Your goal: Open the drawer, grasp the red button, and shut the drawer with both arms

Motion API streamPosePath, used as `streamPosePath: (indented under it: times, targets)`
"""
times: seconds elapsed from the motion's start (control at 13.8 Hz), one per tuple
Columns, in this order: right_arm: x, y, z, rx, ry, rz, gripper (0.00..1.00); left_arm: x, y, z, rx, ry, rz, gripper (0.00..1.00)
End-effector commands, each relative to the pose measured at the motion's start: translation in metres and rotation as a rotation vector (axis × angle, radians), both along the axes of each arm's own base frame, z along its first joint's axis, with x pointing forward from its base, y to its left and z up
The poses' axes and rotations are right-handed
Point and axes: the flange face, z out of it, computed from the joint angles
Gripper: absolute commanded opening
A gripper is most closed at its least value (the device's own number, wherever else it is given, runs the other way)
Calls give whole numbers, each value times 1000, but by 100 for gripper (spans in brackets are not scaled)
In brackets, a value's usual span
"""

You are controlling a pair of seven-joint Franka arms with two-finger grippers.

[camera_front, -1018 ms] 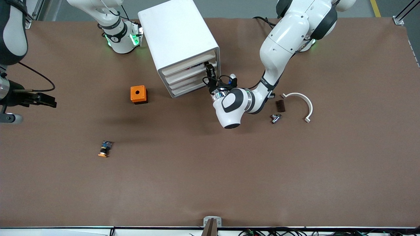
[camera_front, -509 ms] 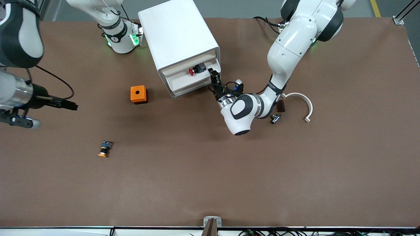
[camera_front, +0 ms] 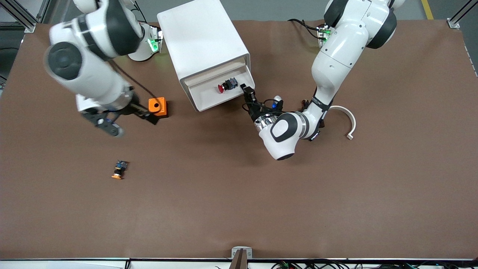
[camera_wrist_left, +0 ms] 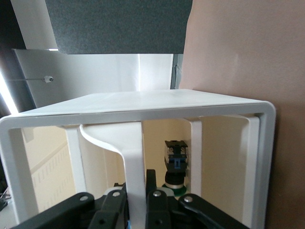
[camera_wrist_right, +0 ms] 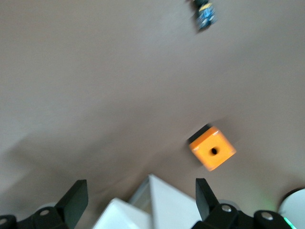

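The white drawer cabinet has its middle drawer pulled out. The left gripper is clamped on that drawer's handle. The right gripper, fingers apart, hangs beside the orange cube box. The red-capped push button lies in the drawer.

A robotics lab: two white Franka arms bolted at a brown-covered table, aluminium frame posts at the table's corners, cables along its edge.

left gripper clamped, right gripper spread
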Motion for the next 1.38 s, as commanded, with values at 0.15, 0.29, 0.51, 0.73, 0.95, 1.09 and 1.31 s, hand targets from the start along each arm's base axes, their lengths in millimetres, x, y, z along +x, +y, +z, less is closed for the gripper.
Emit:
streamPosePath:
  times: [0.15,0.29,0.51,0.73,0.95,1.09,1.31]
  targets:
    - [-32,109,-48,-17,-39,-164,100,30,26,-4,2,-8,85,12]
    - [-51,145,-60,-21,-56,-211,100,42,36,-3,-8,-8,133,13]
    - [-77,182,-76,-36,-61,-258,100,55,49,-1,-18,-9,169,14]
    - [-98,210,-88,-54,-82,-303,100,63,54,3,-24,-23,184,29]
    - [-114,236,-112,-67,-107,-328,100,74,55,10,-173,-106,221,78]
    - [-121,247,-127,-84,-125,-338,100,83,57,17,-244,-170,228,98]
    - [-131,259,-139,-90,-127,-341,100,101,70,30,-395,-301,230,99]
